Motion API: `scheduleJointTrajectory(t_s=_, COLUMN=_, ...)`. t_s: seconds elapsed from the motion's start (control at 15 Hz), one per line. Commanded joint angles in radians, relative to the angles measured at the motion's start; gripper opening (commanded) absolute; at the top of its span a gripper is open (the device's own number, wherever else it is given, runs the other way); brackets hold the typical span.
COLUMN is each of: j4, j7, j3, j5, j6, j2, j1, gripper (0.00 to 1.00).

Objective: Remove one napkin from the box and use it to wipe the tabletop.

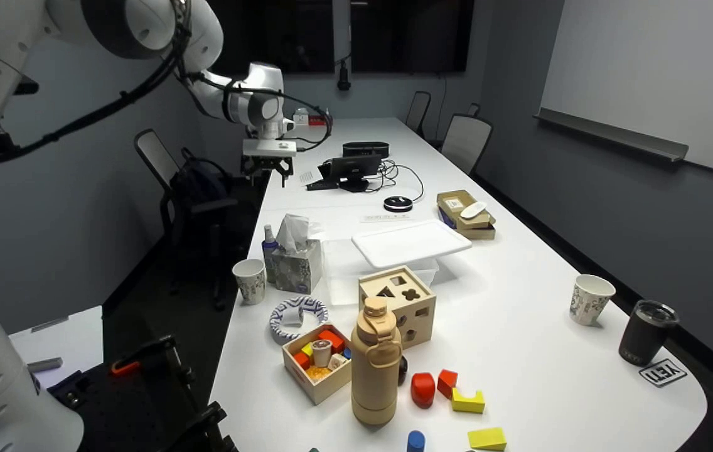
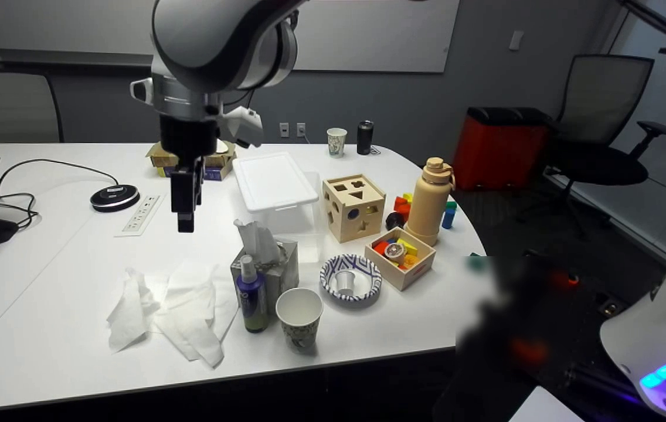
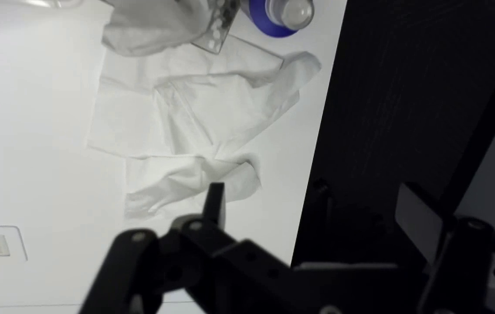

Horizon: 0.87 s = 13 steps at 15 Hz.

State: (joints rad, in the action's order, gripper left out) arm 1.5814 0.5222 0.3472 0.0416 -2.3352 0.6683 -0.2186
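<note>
Loose napkins: spread on the white surface beside the box; seemingly at least two sheets, overlapping or meeting, hard to count.
Box: upright, with a standing napkin poking from its top.
Pincer: fingers wide apart, nothing between them, hanging well clear above the napkins and the surface's edge.
Removal: looks done, since sheets lie outside the box.
Wiping: not under way, with the pincer empty; whether a wipe has already been made, I cannot tell. If none has, what is left is to grip one loose sheet and rub it across the surface.
Napkin paper: thin, limp, matt; broad flat panels broken by creases, some edges folded or curled.
Box card: grey, pale-patterned, stiff, crisp-cornered.
Surface finish: smooth, slightly shiny, one end rounded.
Spray bottle: slim purple cylinder, pale cap, just beside the box.
Paper cup: tapered, patterned, upright near the bottle.
Tub: clear plastic, a flat white lid lying tilted over it.
Cube: pale wood, cut with shaped holes.
</note>
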Motion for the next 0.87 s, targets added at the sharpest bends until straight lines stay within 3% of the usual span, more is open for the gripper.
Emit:
scheduleJointTrajectory(t_s=0.0, j4=0.096, j7=-0.104, j3=-0.045, j5=0.014, j6=0.135, j2=-0.161, j1=-0.008, gripper=1.0)
scheduleJointTrajectory(t_s=0.47, j4=0.164, j7=-0.247, j3=-0.113, j5=0.042, j6=0.24, j2=-0.291, j1=-0.009, gripper=1.0)
scheduleJointTrajectory(t_s=0.8, j4=0.193, j7=-0.302, j3=-0.141, j5=0.082, j6=0.23, j2=-0.315, j1=-0.014, gripper=1.0)
